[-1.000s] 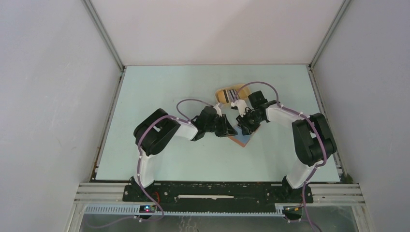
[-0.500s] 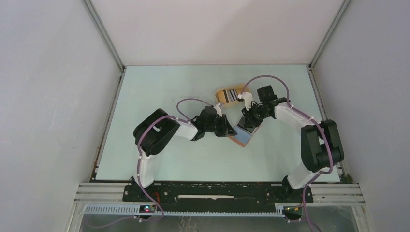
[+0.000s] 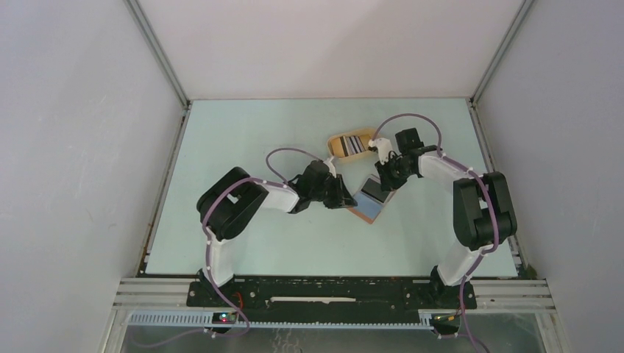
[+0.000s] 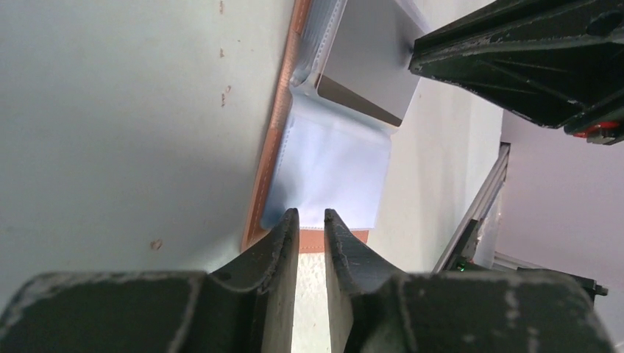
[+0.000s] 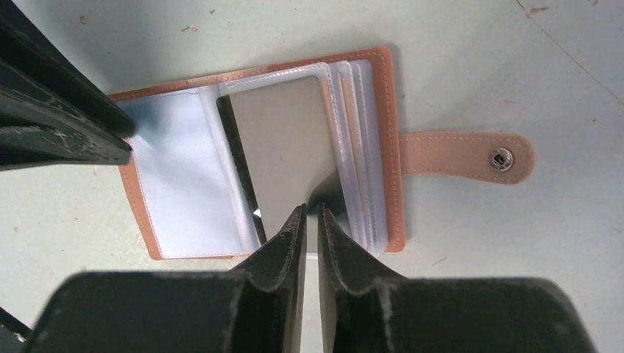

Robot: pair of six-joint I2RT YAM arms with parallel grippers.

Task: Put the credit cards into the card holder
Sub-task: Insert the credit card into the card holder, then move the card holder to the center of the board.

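The left hand (image 4: 311, 217) is pinching the open brown card holder (image 5: 386, 147) by its edge on the worktop (image 5: 478, 66). The right hand (image 5: 312, 213), fingers almost pressed together, is hovering at the sleeved grey credit card (image 5: 287, 140); I cannot tell whether it is gripping.

The left arm (image 3: 235, 209) and right arm (image 3: 478, 209) both fold inward, wrists angled down at mid-frame. The left gripper (image 4: 311, 213) and right gripper (image 5: 310, 209) each show nearly closed fingers with a thin slit between.

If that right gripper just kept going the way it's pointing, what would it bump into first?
Most likely the grey card in the open card holder: the tips of the right gripper sit right at its edge. Whether they touch it, I cannot tell.
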